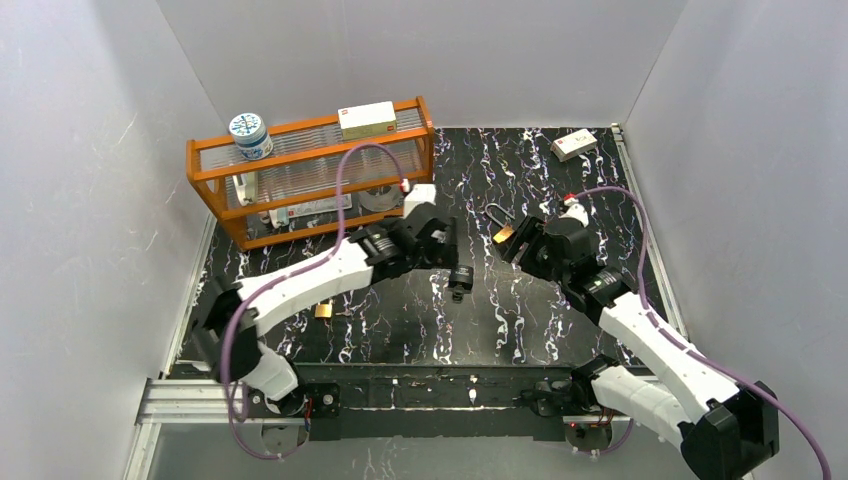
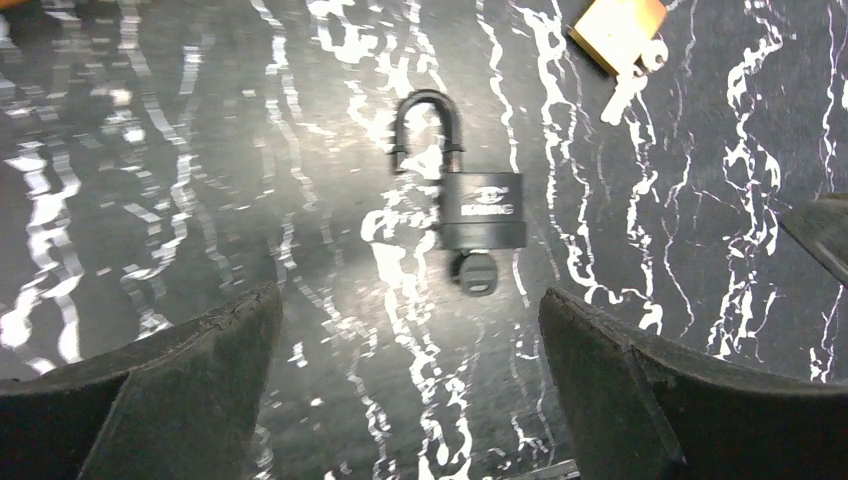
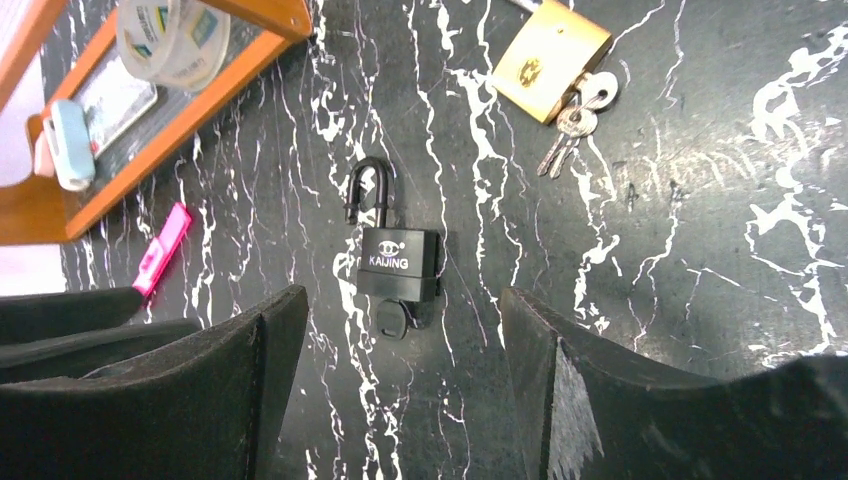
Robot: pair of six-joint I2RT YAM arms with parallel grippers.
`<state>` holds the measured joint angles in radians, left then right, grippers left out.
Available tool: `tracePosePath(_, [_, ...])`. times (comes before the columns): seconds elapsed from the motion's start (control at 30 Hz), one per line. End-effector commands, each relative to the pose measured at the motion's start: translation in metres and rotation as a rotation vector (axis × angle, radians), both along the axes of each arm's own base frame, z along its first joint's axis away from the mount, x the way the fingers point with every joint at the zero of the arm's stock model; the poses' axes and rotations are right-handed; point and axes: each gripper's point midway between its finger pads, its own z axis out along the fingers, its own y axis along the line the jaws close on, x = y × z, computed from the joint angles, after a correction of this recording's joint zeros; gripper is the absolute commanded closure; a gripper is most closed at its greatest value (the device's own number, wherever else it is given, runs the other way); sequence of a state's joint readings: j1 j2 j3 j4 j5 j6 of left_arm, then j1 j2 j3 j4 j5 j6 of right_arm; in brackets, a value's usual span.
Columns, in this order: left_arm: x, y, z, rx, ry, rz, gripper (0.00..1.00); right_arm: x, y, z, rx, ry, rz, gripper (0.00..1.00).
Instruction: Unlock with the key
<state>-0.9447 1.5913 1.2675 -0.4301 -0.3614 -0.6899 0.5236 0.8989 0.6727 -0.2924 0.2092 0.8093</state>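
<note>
Tho key (image 3: pixel 392 320) sits in padlock (image 3: pixel 398 263), mostly hidden

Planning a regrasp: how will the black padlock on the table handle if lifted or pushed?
Black padlock looks like solid metal, so probably dense and rigid. It lies flat, so a push should slide it, not roll it. One leg of the shackle seems clear of the body, so it may swivel when lifted.

Orange rack (image 1: pixel 427 130) w/ white jar (image 1: pixel 250 135), poss. tape roll (image 3: pixel 170 36)
</note>
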Motion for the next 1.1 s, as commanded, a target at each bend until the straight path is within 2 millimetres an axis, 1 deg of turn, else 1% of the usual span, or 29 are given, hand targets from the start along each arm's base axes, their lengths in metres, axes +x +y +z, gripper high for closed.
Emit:
tracePosePath(0.0, [-0.003, 0.07, 0.034, 0.085, -0.154, 0.148, 0.02, 0.005, 0.019, 0.013, 0.028, -0.025, 0.098, 0.22])
tracePosePath(0.07, [-0.011, 0.101, 0.042, 0.104, -0.185, 0.219, 0.02, 0.007, 0.025, 0.012, 0.036, -0.014, 0.119, 0.22])
tracePosePath(0.1, [-0.015, 0.116, 0.042, 0.118, -0.193, 0.259, 0.02, 0.007, 0.027, 0.01, 0.04, -0.004, 0.126, 0.22])
tracePosePath(0.17, [-0.029, 0.149, 0.033, 0.175, -0.18, 0.334, 0.02, 0.009, 0.035, 0.009, 0.057, 0.015, 0.146, 0.23])
tracePosePath(0.27, [-0.043, 0.184, 0.02, 0.215, -0.152, 0.433, 0.02, 0.01, 0.051, 0.004, 0.106, 0.057, 0.192, 0.25])
tracePosePath(0.33, [-0.05, 0.197, 0.009, 0.227, -0.125, 0.463, 0.02, 0.009, 0.065, 0.002, 0.149, 0.082, 0.233, 0.28])
tracePosePath(0.43, [-0.053, 0.207, -0.005, 0.227, -0.076, 0.483, 0.02, 0.005, 0.094, -0.004, 0.202, 0.111, 0.313, 0.43])
tracePosePath(0.47, [-0.054, 0.209, -0.008, 0.228, -0.066, 0.486, 0.02, -0.002, 0.11, -0.007, 0.208, 0.124, 0.353, 0.45])
tracePosePath(0.53, [-0.052, 0.217, -0.008, 0.239, -0.07, 0.512, 0.04, -0.013, 0.141, -0.015, 0.178, 0.138, 0.423, 0.45])
tracePosePath(0.57, [-0.052, 0.228, -0.003, 0.266, -0.088, 0.552, 0.07, -0.019, 0.156, -0.019, 0.149, 0.146, 0.453, 0.45])
tracePosePath(0.63, [-0.052, 0.25, 0.013, 0.312, -0.146, 0.661, 0.09, -0.035, 0.189, -0.03, 0.097, 0.164, 0.537, 0.44])
tracePosePath(0.67, [-0.05, 0.255, 0.023, 0.328, -0.179, 0.682, 0.09, -0.041, 0.204, -0.035, 0.078, 0.173, 0.572, 0.43])
tracePosePath(0.7, [-0.048, 0.26, 0.032, 0.333, -0.209, 0.702, 0.09, -0.048, 0.217, -0.043, 0.055, 0.188, 0.612, 0.43])
tracePosePath(0.8, [-0.045, 0.27, 0.062, 0.309, -0.291, 0.748, 0.09, -0.064, 0.252, -0.062, 0.012, 0.206, 0.733, 0.42])
tracePosePath(0.87, [-0.046, 0.275, 0.079, 0.278, -0.336, 0.761, 0.08, -0.07, 0.274, -0.07, -0.006, 0.2, 0.815, 0.41])
tracePosePath(1.0, [-0.048, 0.283, 0.101, 0.215, -0.397, 0.777, 0.06, -0.08, 0.309, -0.08, -0.019, 0.184, 0.943, 0.41])
tracePosePath(1.07, [-0.05, 0.285, 0.111, 0.181, -0.424, 0.775, 0.05, -0.079, 0.321, -0.086, -0.019, 0.18, 0.965, 0.42])
